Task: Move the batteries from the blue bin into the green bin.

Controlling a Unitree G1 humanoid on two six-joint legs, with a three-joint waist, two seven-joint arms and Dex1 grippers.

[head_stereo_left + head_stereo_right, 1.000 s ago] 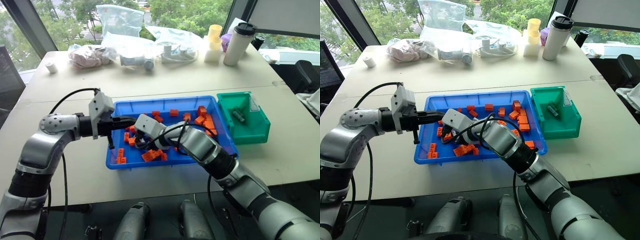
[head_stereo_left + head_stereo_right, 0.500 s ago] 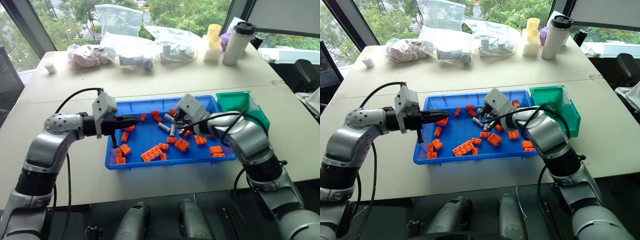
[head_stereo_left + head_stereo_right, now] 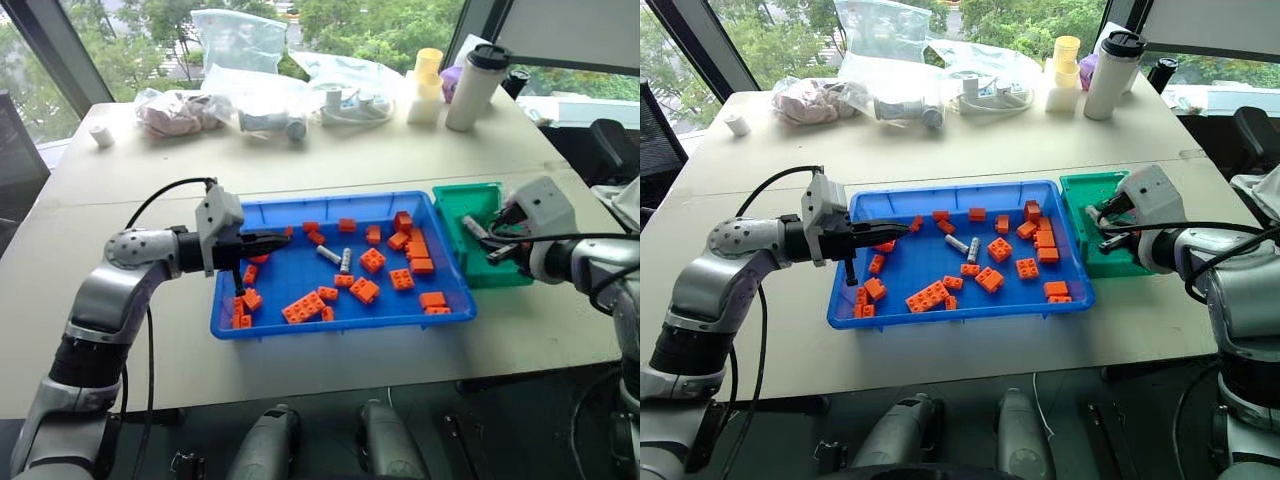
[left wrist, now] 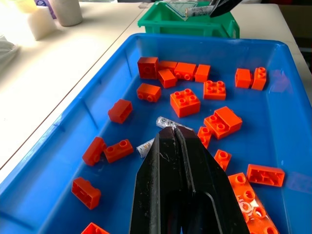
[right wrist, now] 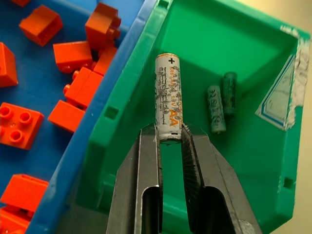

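right wrist view: right pincer (image 5: 168,139) clamped on one silver-grey AA battery (image 5: 167,96), above small teal-green plastic bin (image 5: 253,58); two batteries (image 5: 221,105) lie inside.
head views: two batteries (image 3: 336,258) in wide blue plastic tray (image 3: 300,325).
left pincer (image 4: 174,134): together, over tray.
vs 1 s ago: right arm swung from tray to bin.

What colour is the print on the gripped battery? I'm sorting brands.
Orange lettering on the silver battery, clearest in the right wrist view.
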